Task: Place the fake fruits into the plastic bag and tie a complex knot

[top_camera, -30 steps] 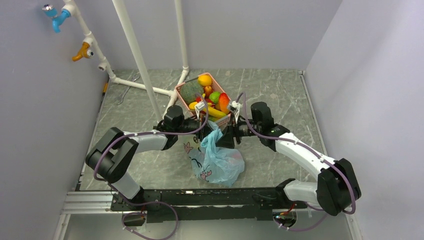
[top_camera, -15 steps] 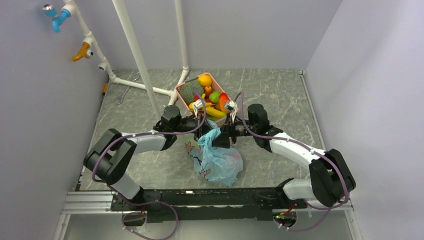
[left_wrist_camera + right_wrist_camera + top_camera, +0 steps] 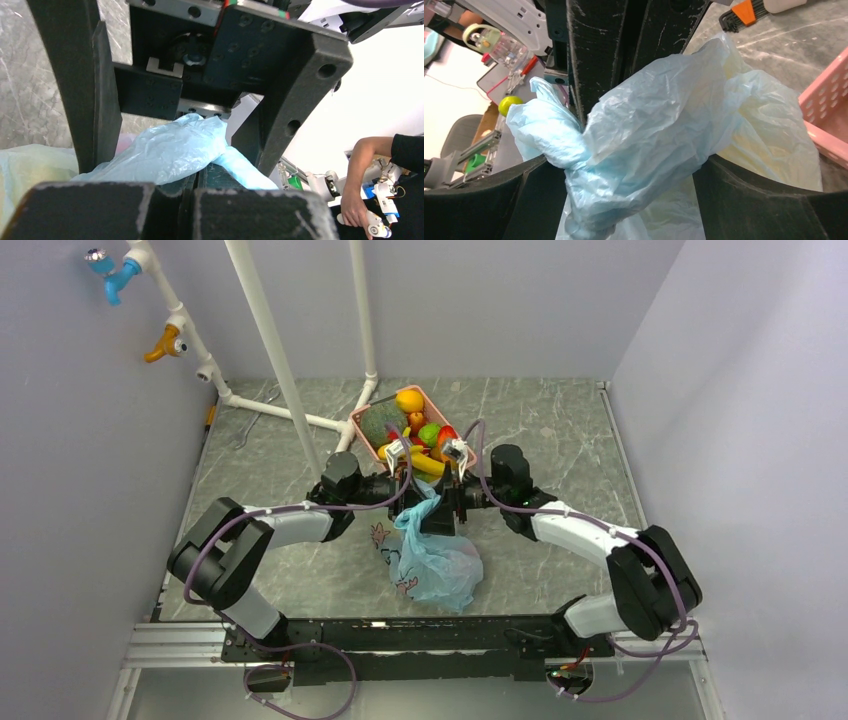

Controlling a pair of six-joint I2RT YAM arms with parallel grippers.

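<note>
The light-blue plastic bag lies on the table between my arms, its top lifted. My left gripper is shut on the bag's handle; the pinched film bulges over the closed fingers. My right gripper faces it, open, with jaws on either side of the bunched, twisted handles. Whether that bunch is a tied knot I cannot tell. Fake fruits fill the pink basket: an orange, a head of broccoli, a lime, bananas. A yellowish tint shows through the bag.
White pipes rise at the back left beside the basket. The basket's pink wall is close behind the bag. An orange-handled tool lies on the marbled table. The arms' base rail spans the near edge.
My right gripper has moved left toward the left gripper and its jaws have spread wider. The bag's top has shifted slightly left. The left gripper stays shut.
</note>
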